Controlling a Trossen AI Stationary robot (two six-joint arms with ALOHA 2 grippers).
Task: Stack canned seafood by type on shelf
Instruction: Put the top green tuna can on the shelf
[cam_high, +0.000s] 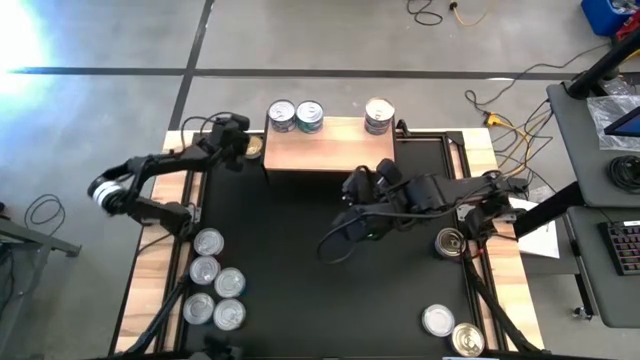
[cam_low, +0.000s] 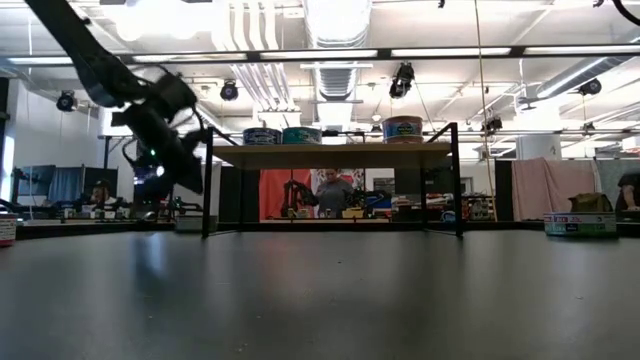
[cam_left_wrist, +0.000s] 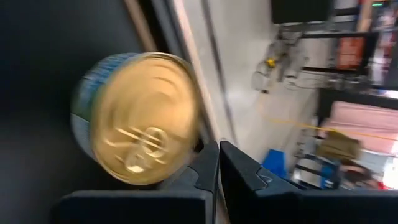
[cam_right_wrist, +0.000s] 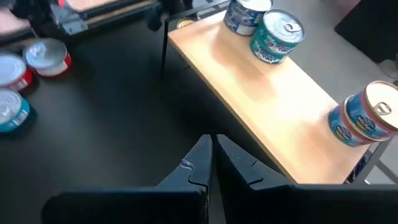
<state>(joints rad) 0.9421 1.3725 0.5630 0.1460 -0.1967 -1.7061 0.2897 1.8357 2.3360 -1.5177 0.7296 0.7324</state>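
Note:
The shelf (cam_high: 320, 150) stands at the mat's far edge with tins on its wood top: two side by side (cam_high: 296, 116) at its left end and two stacked blue-labelled, gold-topped tins (cam_high: 378, 116) at its right end. A gold-topped, blue-sided tin (cam_left_wrist: 140, 118) stands upright on the mat just off the shelf's left end (cam_high: 255, 146). My left gripper (cam_left_wrist: 217, 163) is shut and right beside this tin. My right gripper (cam_right_wrist: 211, 152) is shut and hovers over the mat in front of the shelf (cam_high: 355, 188), holding nothing. My left gripper comes at the gold-topped tin from above, its shut fingertips (cam_left_wrist: 208, 158) close against the tin's side near the rim (cam_left_wrist: 189, 149). Whether they touch it, I cannot tell. The tin stands on the mat.
Several tins (cam_high: 215, 280) sit clustered at the mat's near left. Three more lie on the right: one (cam_high: 451, 242) by the right arm and two (cam_high: 452, 330) at the near right corner. Bare black mat (cam_high: 290, 250) lies between. A person stands in the room behind the shelf (cam_low: 333, 190).

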